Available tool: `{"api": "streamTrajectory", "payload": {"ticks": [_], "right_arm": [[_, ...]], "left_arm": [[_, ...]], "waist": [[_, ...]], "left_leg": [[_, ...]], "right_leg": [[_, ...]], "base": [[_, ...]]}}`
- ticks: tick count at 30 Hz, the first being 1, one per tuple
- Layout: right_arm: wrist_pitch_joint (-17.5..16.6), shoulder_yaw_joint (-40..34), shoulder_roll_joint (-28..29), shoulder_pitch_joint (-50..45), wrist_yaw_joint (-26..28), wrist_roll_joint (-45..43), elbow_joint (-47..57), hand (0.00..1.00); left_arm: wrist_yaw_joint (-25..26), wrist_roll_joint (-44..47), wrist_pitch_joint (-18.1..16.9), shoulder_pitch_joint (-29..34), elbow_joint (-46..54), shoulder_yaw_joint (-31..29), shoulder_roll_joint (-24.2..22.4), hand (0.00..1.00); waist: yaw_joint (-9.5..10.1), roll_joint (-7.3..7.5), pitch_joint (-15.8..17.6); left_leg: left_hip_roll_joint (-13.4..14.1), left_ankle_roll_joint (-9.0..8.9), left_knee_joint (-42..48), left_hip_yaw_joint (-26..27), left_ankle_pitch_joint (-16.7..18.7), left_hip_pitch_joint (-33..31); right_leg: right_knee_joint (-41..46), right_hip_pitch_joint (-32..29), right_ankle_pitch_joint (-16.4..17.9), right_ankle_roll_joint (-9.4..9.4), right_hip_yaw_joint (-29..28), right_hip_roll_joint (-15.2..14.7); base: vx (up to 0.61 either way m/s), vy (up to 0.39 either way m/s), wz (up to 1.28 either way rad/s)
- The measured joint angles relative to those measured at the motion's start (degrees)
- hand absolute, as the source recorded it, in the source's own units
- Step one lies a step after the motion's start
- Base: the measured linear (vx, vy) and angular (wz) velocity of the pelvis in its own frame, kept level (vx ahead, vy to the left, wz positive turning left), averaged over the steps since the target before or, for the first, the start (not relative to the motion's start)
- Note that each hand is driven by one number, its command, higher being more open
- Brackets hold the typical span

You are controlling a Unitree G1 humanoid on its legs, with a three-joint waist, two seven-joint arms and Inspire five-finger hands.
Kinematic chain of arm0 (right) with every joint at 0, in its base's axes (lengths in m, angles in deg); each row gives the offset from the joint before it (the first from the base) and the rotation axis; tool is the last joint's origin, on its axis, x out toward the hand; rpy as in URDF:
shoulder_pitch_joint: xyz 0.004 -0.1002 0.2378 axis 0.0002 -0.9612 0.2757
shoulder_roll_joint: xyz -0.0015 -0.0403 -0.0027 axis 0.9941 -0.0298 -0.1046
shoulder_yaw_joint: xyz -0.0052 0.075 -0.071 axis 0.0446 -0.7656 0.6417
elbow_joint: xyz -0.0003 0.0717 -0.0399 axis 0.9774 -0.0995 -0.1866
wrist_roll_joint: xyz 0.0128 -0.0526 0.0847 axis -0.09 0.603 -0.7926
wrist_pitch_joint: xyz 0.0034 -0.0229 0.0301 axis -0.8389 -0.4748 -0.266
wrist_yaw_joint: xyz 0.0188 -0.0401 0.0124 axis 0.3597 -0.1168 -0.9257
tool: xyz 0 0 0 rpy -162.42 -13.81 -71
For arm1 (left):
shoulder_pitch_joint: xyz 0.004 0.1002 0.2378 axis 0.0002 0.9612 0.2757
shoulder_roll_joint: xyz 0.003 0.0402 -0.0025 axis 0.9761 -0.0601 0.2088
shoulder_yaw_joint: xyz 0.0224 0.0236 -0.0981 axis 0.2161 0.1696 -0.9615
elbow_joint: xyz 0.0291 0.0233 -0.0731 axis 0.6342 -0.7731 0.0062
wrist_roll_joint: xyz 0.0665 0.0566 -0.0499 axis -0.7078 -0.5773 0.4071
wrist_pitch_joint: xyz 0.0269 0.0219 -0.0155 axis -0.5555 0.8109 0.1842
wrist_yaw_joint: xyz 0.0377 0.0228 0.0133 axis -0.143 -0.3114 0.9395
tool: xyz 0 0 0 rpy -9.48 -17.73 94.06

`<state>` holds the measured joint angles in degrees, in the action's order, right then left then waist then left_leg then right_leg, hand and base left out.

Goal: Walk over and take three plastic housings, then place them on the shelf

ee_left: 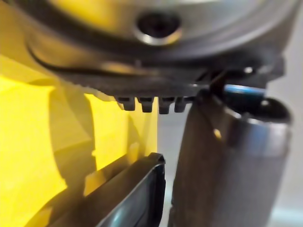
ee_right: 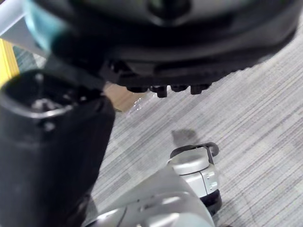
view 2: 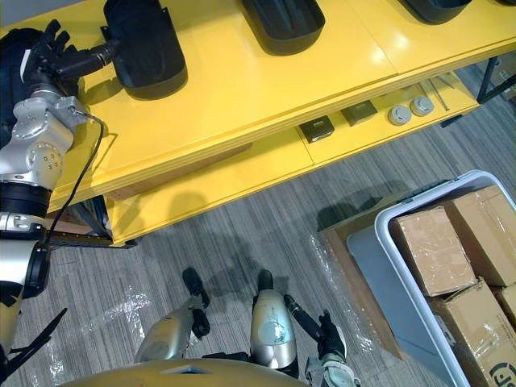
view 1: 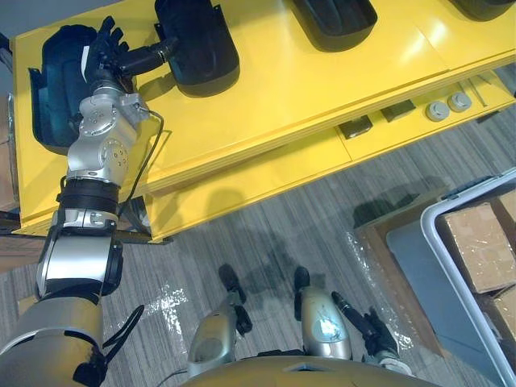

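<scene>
Left hand [view 1: 105,48] is just lying spread and unclenched on the leftmost plastic housing [view 1: 48,93] at the yellow shelf [view 1: 322,89] corner, so a sloppy grab could easily shove it off the edge.

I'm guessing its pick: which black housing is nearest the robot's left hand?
The leftmost housing, at the yellow shelf's end: the left hand is over it; the others lie farther right.

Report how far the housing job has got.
Done: the walk; the robot stands at the yellow shelf. Four black housings lie along it, though whether it placed them I cannot tell. In hand: the left hand lies spread on the leftmost housing, fingers not closed round it. The right hand hangs low, holding nothing. Left: probably gripping and moving this housing.
</scene>
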<state>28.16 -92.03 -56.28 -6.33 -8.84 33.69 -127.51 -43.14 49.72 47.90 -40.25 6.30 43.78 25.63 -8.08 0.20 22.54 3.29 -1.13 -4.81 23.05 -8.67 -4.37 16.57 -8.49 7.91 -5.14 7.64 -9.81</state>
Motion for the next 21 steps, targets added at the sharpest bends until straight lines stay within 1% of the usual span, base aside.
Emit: {"api": "streamTrajectory", "payload": {"ticks": [3, 5, 7, 10, 13, 17, 19, 21], "right_arm": [[0.0, 0.0, 0.0, 0.0, 0.0, -0.4, 0.0, 1.0], [0.0, 0.1, 0.0, 0.0, 0.0, -0.6, 0.0, 1.0], [0.0, 0.2, 0.0, 0.0, 0.0, -0.8, 0.0, 1.0], [0.1, 0.6, 0.0, 0.0, 0.0, -1.8, 0.0, 1.0], [0.1, 0.7, 0.0, 0.0, -0.1, -1.8, 0.1, 1.0], [0.2, 1.0, 0.0, 0.0, -0.1, -1.7, 0.2, 1.0], [0.2, 1.0, 0.0, 0.0, -0.1, -1.7, 0.1, 1.0], [0.2, 0.9, 0.0, 0.0, -0.1, -1.7, 0.0, 1.0]], "left_arm": [[1.6, 0.1, -0.2, -0.3, 0.0, -0.7, 0.0, 1.0], [4.1, 0.1, -0.5, -0.7, -1.0, -1.2, 0.1, 1.0], [5.1, 0.1, -1.3, -0.7, -2.0, -1.2, 0.1, 1.0], [5.3, 0.1, -1.5, -0.7, -2.5, -1.4, 0.1, 1.0], [4.3, 0.1, -2.8, -0.7, -2.5, -1.8, 0.1, 1.0], [-0.1, 0.8, -4.9, -0.7, -1.8, -1.8, 0.1, 1.0], [-1.8, 2.5, -4.9, -0.7, 0.8, -1.4, 0.1, 1.0], [-3.2, 2.9, -5.1, -0.7, 7.3, 0.1, 0.1, 1.0]], "waist": [[0.05, -0.02, 0.0], [0.03, -0.02, 0.0], [0.01, -0.02, 0.0], [0.13, -0.01, 0.0], [0.18, 0.09, 0.1], [0.2, 0.1, 0.6], [0.25, 0.06, 0.9], [0.46, 0.06, 0.9]], "left_leg": [[0.0, -0.02, 0.0, 0.0, 0.0, 0.0], [0.0, -0.03, 0.0, 0.0, 0.0, 0.0], [0.0, -0.03, 0.0, 0.1, 0.0, 0.0], [0.0, -0.03, 0.0, 0.1, 0.0, 0.0], [0.0, -0.03, 0.0, 0.1, 0.0, 0.0], [-0.1, -0.07, 0.0, 0.1, 0.0, 0.6], [-0.1, -0.21, 0.0, 0.1, 0.1, 1.0], [-0.2, -0.19, 0.0, -0.1, 0.1, 1.1]], "right_leg": [[0.4, -0.2, 0.3, -0.08, 0.0, 0.0], [0.4, -0.2, 0.3, -0.08, 0.0, 0.0], [0.4, -0.2, 0.3, -0.08, 0.0, 0.0], [0.4, -0.2, 0.3, -0.08, 0.0, 0.0], [0.4, -0.1, 0.3, -0.08, 0.0, -0.1], [0.4, 0.5, 0.3, -0.08, 0.0, -0.1], [0.3, 0.9, 0.3, -0.11, 0.0, -0.1], [0.2, 1.1, 0.3, -0.11, 0.2, -0.2]], "base": [[0.0, 0.0, 0.0], [0.0, 0.0, 0.0], [0.0, 0.0, 0.0], [0.0, 0.0, 0.0], [0.0, 0.0, 0.0], [0.0, 0.0, 0.0], [0.0, 0.0, 0.0], [0.01, -0.007, 0.02]]}}
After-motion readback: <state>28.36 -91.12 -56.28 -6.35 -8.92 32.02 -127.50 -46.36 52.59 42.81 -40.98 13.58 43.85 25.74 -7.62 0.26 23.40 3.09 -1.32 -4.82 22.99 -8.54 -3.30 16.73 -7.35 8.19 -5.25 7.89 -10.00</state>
